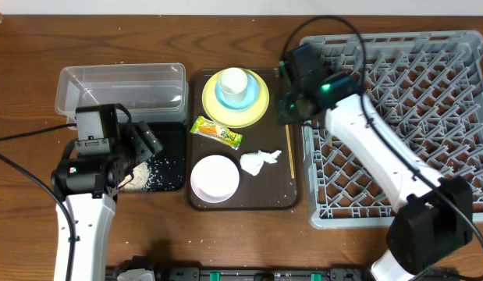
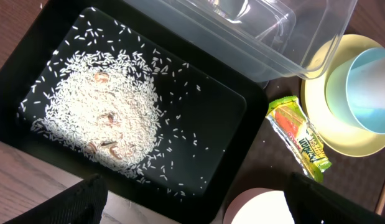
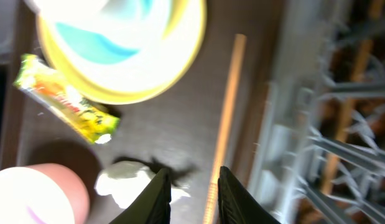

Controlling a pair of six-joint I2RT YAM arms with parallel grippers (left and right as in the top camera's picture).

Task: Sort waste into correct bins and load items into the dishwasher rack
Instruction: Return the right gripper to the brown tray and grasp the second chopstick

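Note:
On the brown serving tray (image 1: pixel 284 195) lie the yellow plate (image 1: pixel 257 109) with the light blue bowl (image 1: pixel 222 92) and white cup (image 1: pixel 233 80) stacked on it. The wrapper (image 1: pixel 216 131), tissue (image 1: pixel 259 161), white-pinkish bowl (image 1: pixel 214 178) and chopsticks (image 1: pixel 290 152) lie there too. My right gripper (image 1: pixel 290 113) hovers over the tray's right side beside the dishwasher rack (image 1: pixel 405 125). Its fingers (image 3: pixel 160 193) stand narrowly open and empty above the chopsticks (image 3: pixel 226 124) and tissue (image 3: pixel 127 183). My left gripper (image 1: pixel 143 144), wide open and empty (image 2: pixel 204 205), hangs over the black tray (image 2: pixel 236 124) holding rice scraps (image 2: pixel 99 118).
The clear tub (image 1: pixel 120 86) stands behind the black tray (image 1: pixel 175 136), and its corner (image 2: pixel 242 31) shows in the left wrist view. The wrapper (image 2: pixel 298 140) lies between the plate (image 2: pixel 316 118) and the pinkish bowl (image 2: pixel 260 208).

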